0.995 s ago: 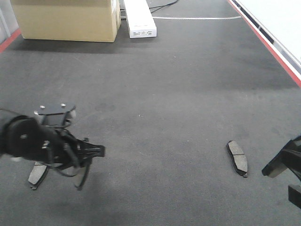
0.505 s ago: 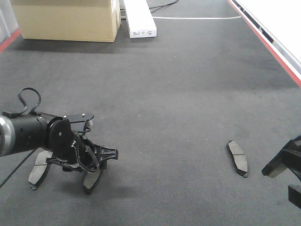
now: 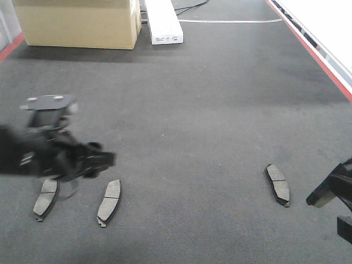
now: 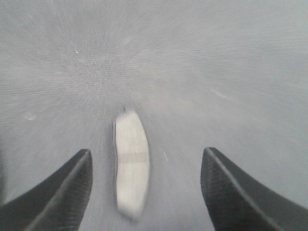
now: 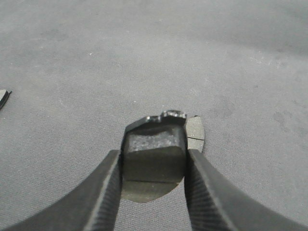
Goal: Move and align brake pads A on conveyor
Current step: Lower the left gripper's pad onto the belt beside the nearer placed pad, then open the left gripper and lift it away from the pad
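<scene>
Three brake pads lie flat on the dark conveyor: two side by side at the front left, one at the right. My left gripper, blurred by motion, hovers above and just behind the left pair. Its jaws are open, and the pad lies on the belt below, between the fingers and untouched. At the right edge my right gripper is shut on a dark brake pad held end-on. Behind it part of a lying pad shows.
A cardboard box and a long white box stand at the belt's far left. Red stripes mark the belt's edges, with a pale surface beyond the right one. A pad's tip shows at the right wrist view's left edge.
My left gripper set a brake pad down beside the leftmost one, opened, and drew up and back to the left. The right gripper and right pad have not moved.
</scene>
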`<state>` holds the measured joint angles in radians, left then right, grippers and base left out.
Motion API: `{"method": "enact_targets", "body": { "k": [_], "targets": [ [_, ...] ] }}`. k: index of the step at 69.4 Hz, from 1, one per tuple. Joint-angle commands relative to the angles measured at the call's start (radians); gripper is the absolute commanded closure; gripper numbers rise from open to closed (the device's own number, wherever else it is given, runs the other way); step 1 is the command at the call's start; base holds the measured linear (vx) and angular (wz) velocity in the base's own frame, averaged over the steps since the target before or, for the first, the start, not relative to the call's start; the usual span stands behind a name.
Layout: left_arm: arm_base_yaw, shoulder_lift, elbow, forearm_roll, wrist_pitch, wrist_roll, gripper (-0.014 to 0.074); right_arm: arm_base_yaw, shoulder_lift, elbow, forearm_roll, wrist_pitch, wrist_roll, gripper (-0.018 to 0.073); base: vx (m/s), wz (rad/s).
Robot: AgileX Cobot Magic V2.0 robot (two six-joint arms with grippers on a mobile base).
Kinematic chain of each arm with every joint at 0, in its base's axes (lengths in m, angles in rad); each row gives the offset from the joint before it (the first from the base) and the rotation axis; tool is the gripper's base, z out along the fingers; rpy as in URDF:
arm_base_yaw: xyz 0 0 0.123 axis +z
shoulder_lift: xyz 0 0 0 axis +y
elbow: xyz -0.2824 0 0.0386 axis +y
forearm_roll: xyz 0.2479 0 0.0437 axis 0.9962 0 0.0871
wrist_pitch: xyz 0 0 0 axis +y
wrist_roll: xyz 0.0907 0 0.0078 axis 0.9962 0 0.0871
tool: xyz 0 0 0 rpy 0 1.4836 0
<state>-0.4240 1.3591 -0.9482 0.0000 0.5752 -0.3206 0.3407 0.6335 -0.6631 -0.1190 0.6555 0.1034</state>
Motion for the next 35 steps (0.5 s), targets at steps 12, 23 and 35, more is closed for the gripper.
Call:
{"method": "enact_targets", "body": {
  "k": [12, 23, 35],
  "targets": [
    [-0.006, -0.355, 0.173, 0.058, -0.031, 0.0, 0.0136, -0.001, 0.0, -0.028, -0.011, -0.088, -0.004, 0.0564, 0.0, 0.0],
    [-0.006, -0.539, 0.274, 0.077, -0.006, 0.049, 0.0136, -0.001, 0.0, -0.028, -0.011, -0.088, -0.004, 0.0564, 0.0, 0.0],
    [-0.006, -0.712, 0.365, 0.075, 0.014, 0.051, 0.0136, -0.001, 0.0, -0.028, -0.011, -0.088, -0.004, 0.0564, 0.0, 0.0]
  ]
}}
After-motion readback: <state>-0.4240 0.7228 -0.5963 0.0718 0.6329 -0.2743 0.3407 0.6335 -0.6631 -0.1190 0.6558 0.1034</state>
